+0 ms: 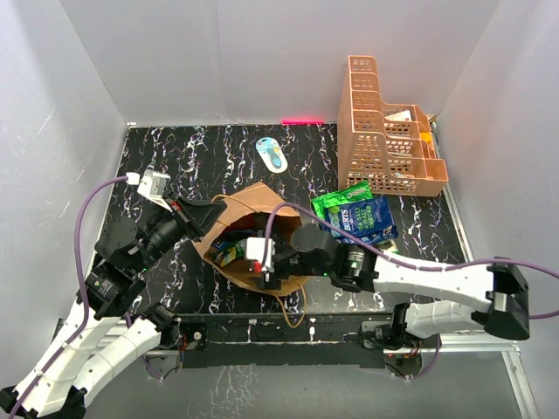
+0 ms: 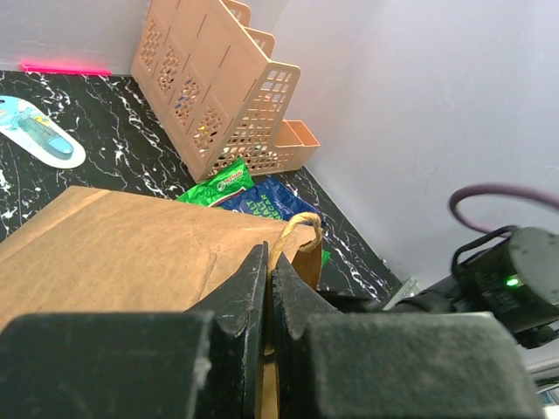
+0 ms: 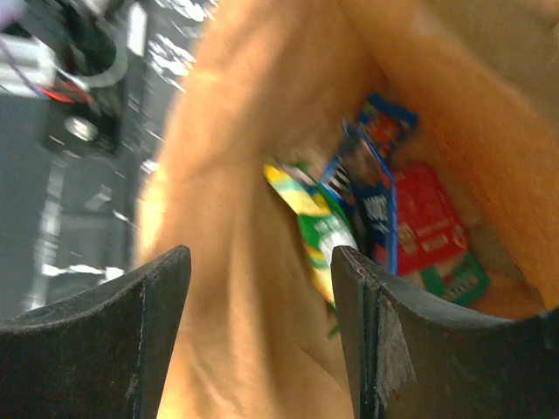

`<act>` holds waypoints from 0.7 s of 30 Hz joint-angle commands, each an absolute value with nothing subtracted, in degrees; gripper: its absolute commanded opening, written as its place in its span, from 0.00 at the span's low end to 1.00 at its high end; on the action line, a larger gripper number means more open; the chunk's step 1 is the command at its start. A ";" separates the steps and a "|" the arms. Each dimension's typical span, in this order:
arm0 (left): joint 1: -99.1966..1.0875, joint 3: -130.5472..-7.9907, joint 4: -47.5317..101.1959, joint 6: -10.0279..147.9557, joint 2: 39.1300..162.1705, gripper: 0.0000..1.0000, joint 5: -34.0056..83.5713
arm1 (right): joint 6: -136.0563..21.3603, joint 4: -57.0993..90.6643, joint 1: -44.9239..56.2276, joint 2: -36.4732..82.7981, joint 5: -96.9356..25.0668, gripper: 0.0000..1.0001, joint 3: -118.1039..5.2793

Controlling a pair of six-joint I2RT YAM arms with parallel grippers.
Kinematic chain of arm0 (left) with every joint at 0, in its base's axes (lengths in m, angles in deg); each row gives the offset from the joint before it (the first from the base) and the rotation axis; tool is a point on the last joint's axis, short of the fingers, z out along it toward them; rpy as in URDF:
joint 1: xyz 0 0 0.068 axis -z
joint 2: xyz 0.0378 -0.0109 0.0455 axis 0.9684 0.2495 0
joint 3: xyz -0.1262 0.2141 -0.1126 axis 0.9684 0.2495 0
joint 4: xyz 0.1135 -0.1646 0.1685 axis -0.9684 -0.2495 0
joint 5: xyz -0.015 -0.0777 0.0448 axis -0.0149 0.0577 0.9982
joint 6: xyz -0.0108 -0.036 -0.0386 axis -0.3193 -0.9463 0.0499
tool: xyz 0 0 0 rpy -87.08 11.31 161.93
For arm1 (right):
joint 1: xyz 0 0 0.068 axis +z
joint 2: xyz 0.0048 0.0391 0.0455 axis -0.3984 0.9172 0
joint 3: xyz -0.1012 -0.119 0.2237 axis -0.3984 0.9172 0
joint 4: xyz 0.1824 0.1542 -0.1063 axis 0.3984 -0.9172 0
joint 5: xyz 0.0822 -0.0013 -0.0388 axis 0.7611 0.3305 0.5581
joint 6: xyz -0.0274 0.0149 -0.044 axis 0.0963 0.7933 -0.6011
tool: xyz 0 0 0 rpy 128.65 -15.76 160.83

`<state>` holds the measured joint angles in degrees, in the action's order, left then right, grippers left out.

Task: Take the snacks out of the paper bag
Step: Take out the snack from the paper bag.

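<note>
Roughly, we put the task near its middle. On the black marbled table (image 1: 175,157), the brown kraft paper bag (image 1: 247,202) lies on its side at the centre of the overhead view, its mouth turned toward the lower right. The orange plastic lattice basket (image 1: 384,131) stands at the upper right, apart from the bag. The left arm (image 1: 153,237) reaches in from the lower left. Its jaws are pressed together on one of the bag's twisted handles, and we judge that this keeps the mouth open. The right arm (image 1: 419,279) comes in from the lower right; its jaws stand spread at the mouth with nothing between them.

At least three snacks lie out on the table just right of the bag: a green glossy packet (image 1: 336,202) and a dark blue packet (image 1: 367,220), overlapping, and a yellow-green one partly under the right arm. Deep inside the bag, the right wrist view shows at least three more bunched together: a yellow-green packet (image 3: 314,227), a blue packet (image 3: 371,192) and a red packet (image 3: 428,227). We think the sagging paper walls are the main obstacle. A small blue-white oval object (image 1: 272,154) lies at upper centre, out of the way.
</note>
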<state>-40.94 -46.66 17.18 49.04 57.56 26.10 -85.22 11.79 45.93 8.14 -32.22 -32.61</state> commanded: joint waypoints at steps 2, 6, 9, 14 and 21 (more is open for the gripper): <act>-41.01 -48.95 17.22 49.95 56.98 0.00 24.99 | -99.32 17.13 45.97 11.79 -48.46 0.68 -34.49; -41.01 -48.89 17.60 49.89 56.97 0.00 24.36 | -102.92 19.78 45.97 17.59 -52.98 0.64 -34.98; -41.01 -48.71 17.85 49.45 56.97 0.00 24.47 | -104.57 26.20 45.72 20.45 -56.55 0.63 -33.21; -41.01 -49.07 17.76 49.30 57.56 0.00 24.09 | -104.99 33.67 43.42 22.68 -54.87 0.63 -31.22; -41.01 -48.88 17.99 49.00 57.25 0.00 24.78 | -103.60 44.66 38.75 25.28 -44.45 0.66 -26.76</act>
<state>-40.94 -47.03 16.74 49.21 57.58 24.95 -104.63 32.78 41.21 24.03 -50.62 -28.52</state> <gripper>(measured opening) 0.011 0.657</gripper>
